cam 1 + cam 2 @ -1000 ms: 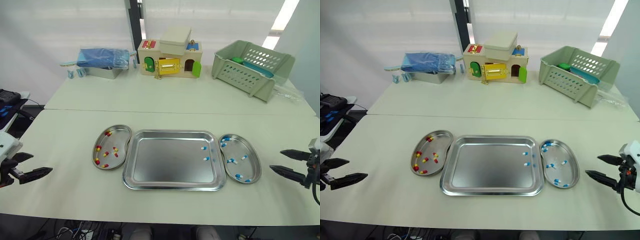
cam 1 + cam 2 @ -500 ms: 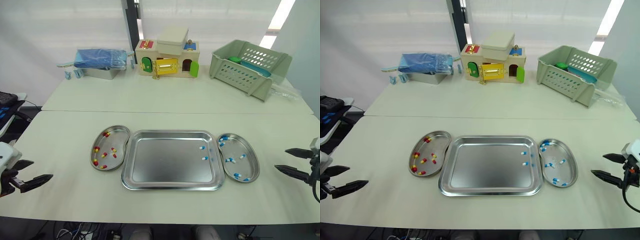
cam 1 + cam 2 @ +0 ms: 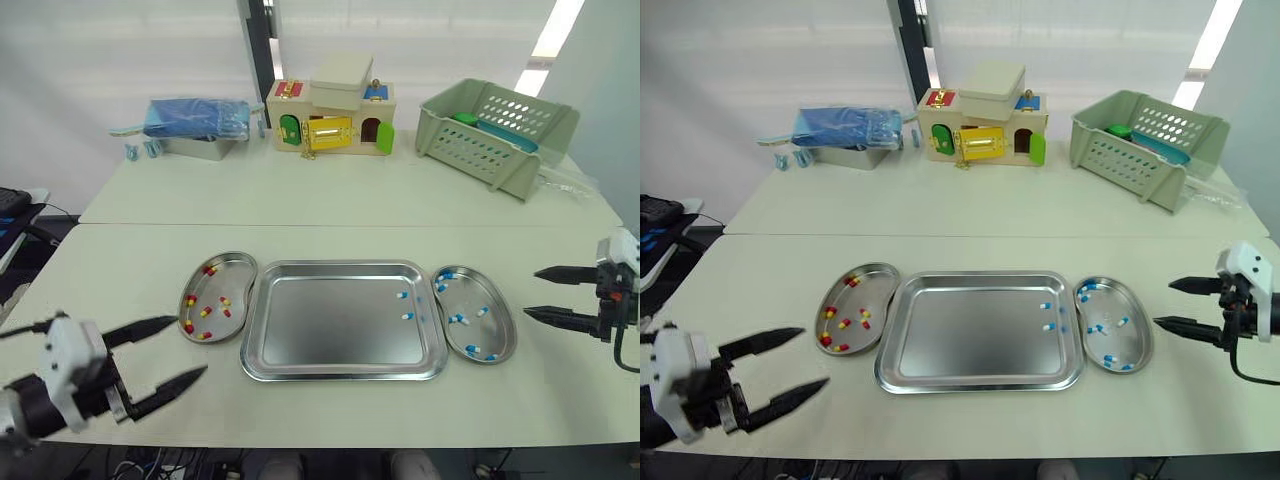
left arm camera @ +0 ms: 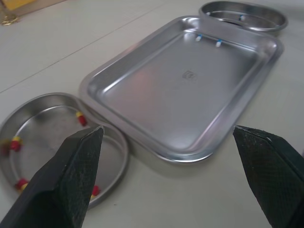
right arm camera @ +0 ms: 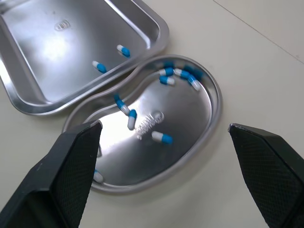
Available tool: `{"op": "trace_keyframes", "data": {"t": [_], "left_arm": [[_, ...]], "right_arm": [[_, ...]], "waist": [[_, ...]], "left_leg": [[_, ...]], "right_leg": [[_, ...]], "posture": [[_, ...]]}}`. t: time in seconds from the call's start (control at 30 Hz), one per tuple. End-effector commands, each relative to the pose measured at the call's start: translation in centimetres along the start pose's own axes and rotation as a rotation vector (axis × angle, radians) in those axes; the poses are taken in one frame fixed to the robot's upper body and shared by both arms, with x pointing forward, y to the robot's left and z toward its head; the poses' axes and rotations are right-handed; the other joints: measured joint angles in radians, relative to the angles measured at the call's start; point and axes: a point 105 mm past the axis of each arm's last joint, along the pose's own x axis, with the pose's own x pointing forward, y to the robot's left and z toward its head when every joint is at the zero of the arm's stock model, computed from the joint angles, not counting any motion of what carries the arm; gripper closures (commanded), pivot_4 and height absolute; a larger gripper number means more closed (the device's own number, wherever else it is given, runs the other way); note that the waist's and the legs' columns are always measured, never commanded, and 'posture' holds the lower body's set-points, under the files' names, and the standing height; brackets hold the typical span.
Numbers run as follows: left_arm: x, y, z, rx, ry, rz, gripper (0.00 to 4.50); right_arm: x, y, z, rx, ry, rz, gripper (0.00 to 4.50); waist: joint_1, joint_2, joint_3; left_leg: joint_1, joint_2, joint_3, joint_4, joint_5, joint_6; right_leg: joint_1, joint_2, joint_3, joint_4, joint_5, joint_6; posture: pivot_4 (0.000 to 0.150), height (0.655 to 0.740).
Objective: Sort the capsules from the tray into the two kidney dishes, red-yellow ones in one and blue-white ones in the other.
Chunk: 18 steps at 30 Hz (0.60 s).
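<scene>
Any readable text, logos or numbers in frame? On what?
Nothing here is legible.
Tray: small stamped mark in the middle of its floor, too small to read.
Right kidney dish: stamped mark on its floor, too blurred to read.

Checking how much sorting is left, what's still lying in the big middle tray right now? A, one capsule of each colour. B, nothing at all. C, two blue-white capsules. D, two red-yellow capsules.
C: two blue-white capsules lie near the right edge of the tray, and there are no red-yellow ones in it.
</scene>
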Motion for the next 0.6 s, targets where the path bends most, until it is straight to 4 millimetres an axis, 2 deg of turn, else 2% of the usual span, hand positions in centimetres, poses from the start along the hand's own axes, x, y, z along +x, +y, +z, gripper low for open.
{"op": "trace_keyframes", "data": {"t": [0.03, 0.17, 0.27, 0.4, 0.53, 0.6], "left_arm": [[1.2, -3.7, 0.5, 0.034, -0.136, -0.087, 0.03], [1.9, -5.4, -0.6, 0.031, -0.244, -0.060, 0.03], [2.2, -6.3, -0.7, 0.060, -0.308, -0.081, 0.03], [2.6, -6.7, -1.4, 0.062, -0.361, -0.065, 0.03], [2.9, -7.3, -2.1, 0.064, -0.379, -0.114, 0.03], [3.1, -7.5, -2.1, 0.065, -0.394, -0.132, 0.03]], "right_arm": [[0.9, 2.0, 2.1, -0.047, 0.063, 0.131, 0.00], [2.6, 3.8, 3.2, -0.109, 0.144, 0.243, 0.00], [4.0, 4.1, 3.7, -0.182, 0.187, 0.257, 0.00], [7.2, 4.4, 5.9, -0.263, 0.159, 0.265, 0.00], [10.7, 4.8, 6.3, -0.362, 0.227, 0.258, 0.00], [11.6, 4.9, 6.5, -0.387, 0.242, 0.258, 0.00]], "waist": [[0.005, 0.000, 0.000], [0.021, 0.000, 0.000], [0.024, 0.000, 0.000], [0.017, 0.001, 0.000], [0.019, 0.000, 0.000], [0.022, 0.000, 0.000]], "left_leg": [[0.000, 0.000, 0.000, 0.000, 0.000, 0.000], [0.000, 0.000, -0.001, 0.000, 0.000, 0.000], [-0.001, 0.000, -0.001, 0.000, 0.000, 0.000], [-0.001, 0.000, -0.001, 0.000, 0.000, 0.000], [-0.002, 0.000, -0.002, 0.000, 0.000, 0.000], [-0.002, 0.000, -0.002, 0.000, 0.000, 0.000]], "right_leg": [[0.000, 0.000, -0.001, -0.001, 0.000, 0.000], [0.000, 0.000, -0.001, -0.001, 0.000, 0.000], [0.000, 0.000, -0.001, -0.002, 0.000, 0.000], [-0.001, 0.000, -0.001, -0.002, 0.000, 0.000], [-0.001, 0.001, -0.002, -0.002, 0.000, 0.000], [-0.001, 0.001, -0.002, -0.002, 0.000, 0.000]], "posture": [[0.150, 0.7400], [0.150, 0.7400], [0.150, 0.7400], [0.150, 0.7400], [0.150, 0.7400], [0.150, 0.7400]]}}
